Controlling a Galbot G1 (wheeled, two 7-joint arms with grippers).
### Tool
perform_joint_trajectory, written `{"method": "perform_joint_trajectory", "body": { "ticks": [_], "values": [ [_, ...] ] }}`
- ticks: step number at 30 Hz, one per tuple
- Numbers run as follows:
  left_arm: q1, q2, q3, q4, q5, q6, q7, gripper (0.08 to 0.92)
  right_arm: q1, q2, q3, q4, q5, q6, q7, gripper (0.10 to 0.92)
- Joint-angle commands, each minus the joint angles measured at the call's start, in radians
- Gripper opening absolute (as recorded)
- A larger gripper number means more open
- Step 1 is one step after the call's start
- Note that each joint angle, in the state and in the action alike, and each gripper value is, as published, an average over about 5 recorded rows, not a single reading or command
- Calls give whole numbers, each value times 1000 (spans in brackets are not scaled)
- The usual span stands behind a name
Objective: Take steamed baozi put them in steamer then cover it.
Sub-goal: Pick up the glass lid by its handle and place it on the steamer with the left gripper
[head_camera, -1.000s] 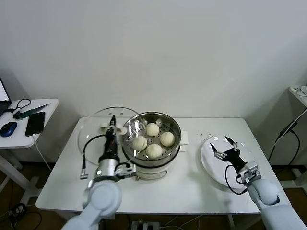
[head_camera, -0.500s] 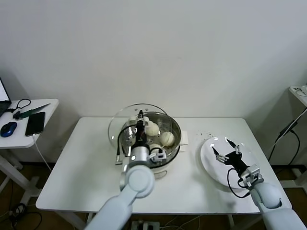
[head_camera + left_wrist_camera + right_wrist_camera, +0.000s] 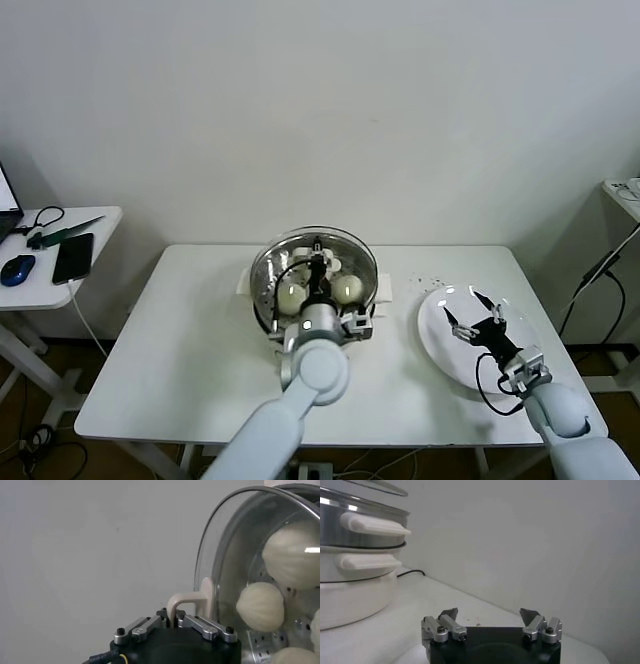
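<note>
The steel steamer [image 3: 270,300] stands mid-table on its white base, with cream baozi [image 3: 346,290] inside. My left gripper [image 3: 318,258] is shut on the white handle of the clear glass cover [image 3: 352,245] and holds it over the steamer. In the left wrist view the handle [image 3: 181,602] sits between the closed jaws of the left gripper [image 3: 173,620], and baozi [image 3: 260,607] show through the cover's glass [image 3: 235,545]. My right gripper [image 3: 475,312] is open and empty over the white plate [image 3: 440,345]; it also shows in the right wrist view [image 3: 489,616].
A side table at the left holds a phone [image 3: 72,257], a mouse [image 3: 17,269] and cables. Dark crumbs [image 3: 432,279] lie behind the plate. The steamer's handles [image 3: 372,525] show in the right wrist view. Another surface edge [image 3: 625,190] is at the far right.
My left gripper has carried the cover rightward from beside the steamer to right over it. The right gripper has barely shifted over the plate.
</note>
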Motion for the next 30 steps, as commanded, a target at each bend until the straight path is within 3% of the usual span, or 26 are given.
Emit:
{"method": "perform_joint_trajectory", "body": {
  "ticks": [1,30],
  "values": [
    [-13,-43,4,44,45,19,29,157,0,2,-1,-1,-4,1,-1,823],
    [-5,-43,-10,90,55,1,11,157,6,-2,-7,12,-20,-8,-9,823]
  ]
}}
